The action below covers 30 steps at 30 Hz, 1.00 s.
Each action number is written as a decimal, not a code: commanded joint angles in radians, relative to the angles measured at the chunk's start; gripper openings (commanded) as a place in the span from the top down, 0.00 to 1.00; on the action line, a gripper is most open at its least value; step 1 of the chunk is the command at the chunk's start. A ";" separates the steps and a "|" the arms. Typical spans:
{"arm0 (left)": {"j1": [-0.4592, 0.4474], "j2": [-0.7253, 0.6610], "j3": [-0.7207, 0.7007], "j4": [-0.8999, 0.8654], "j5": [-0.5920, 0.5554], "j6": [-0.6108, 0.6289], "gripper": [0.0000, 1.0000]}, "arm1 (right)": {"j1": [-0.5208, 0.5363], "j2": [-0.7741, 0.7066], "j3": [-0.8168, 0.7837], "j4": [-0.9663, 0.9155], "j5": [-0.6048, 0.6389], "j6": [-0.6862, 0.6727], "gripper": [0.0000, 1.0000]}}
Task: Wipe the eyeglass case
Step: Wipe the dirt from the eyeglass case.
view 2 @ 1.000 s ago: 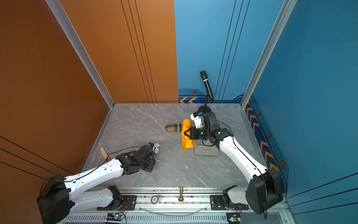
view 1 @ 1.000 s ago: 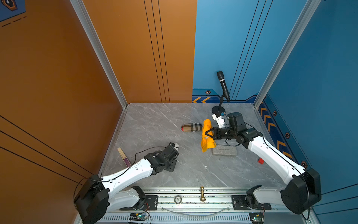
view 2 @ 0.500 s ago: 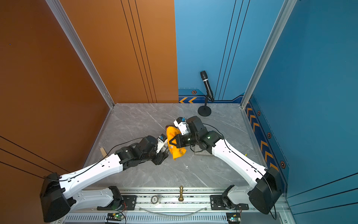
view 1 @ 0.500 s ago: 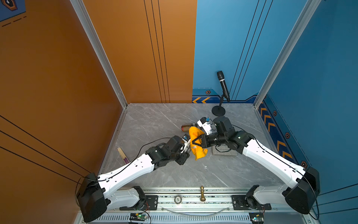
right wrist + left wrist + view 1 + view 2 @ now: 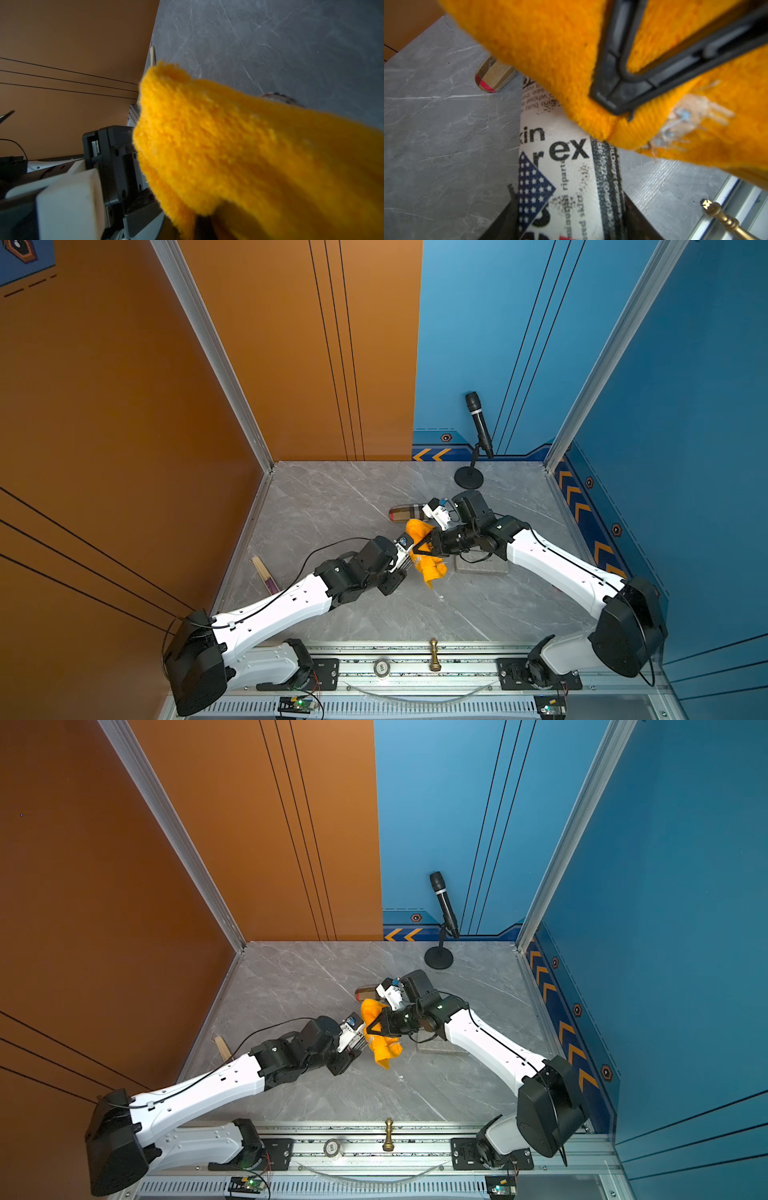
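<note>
Your left end effector (image 5: 566, 199) is clamped on the eyeglass case (image 5: 560, 166). Its two black fingers (image 5: 506, 218) press the sides of the white, newspaper-print shell with a stars-and-stripes patch. The case points away from that wrist.

Your right end effector (image 5: 612, 104) is closed tight on the orange cloth (image 5: 550, 41); the dark fingertips meet with a fold pinched between them. The cloth hangs over the far end of the case and hides it. You cannot tell from these views how firmly it bears on the shell. The right wrist view is mostly filled by the cloth (image 5: 228, 145).

In both top views the two end effectors meet tip to tip near the middle of the bench (image 5: 332, 497), and the cloth (image 5: 430, 568) bunches around them, so almost none of the case shows there.

A plaid pouch (image 5: 403, 513) lies on the bench just behind the cloth. A flat grey slab (image 5: 478, 568) sits under the right forearm. A microphone (image 5: 480, 427) on a round stand is at the back wall. A slim wooden piece (image 5: 264, 572) lies by the left wall. A gold chess piece (image 5: 434, 653) stands on the front rail.
</note>
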 commanded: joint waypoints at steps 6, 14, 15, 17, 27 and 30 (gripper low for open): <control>-0.057 -0.031 -0.003 0.180 -0.007 0.095 0.67 | -0.062 0.110 0.125 -0.127 -0.071 -0.071 1.00; -0.062 -0.034 -0.012 0.209 -0.033 0.105 0.68 | 0.004 0.198 0.191 -0.144 -0.165 -0.102 1.00; -0.061 -0.042 -0.017 0.208 -0.036 0.100 0.68 | -0.035 0.192 0.198 -0.187 -0.141 -0.137 1.00; -0.060 -0.052 -0.025 0.208 -0.040 0.097 0.68 | -0.108 0.180 0.206 -0.248 -0.106 -0.188 1.00; -0.052 -0.050 -0.042 0.240 -0.052 0.067 0.68 | 0.005 0.169 0.209 -0.214 -0.098 -0.188 1.00; -0.049 -0.051 -0.040 0.235 -0.064 0.067 0.69 | 0.010 0.175 0.195 -0.145 -0.168 -0.138 1.00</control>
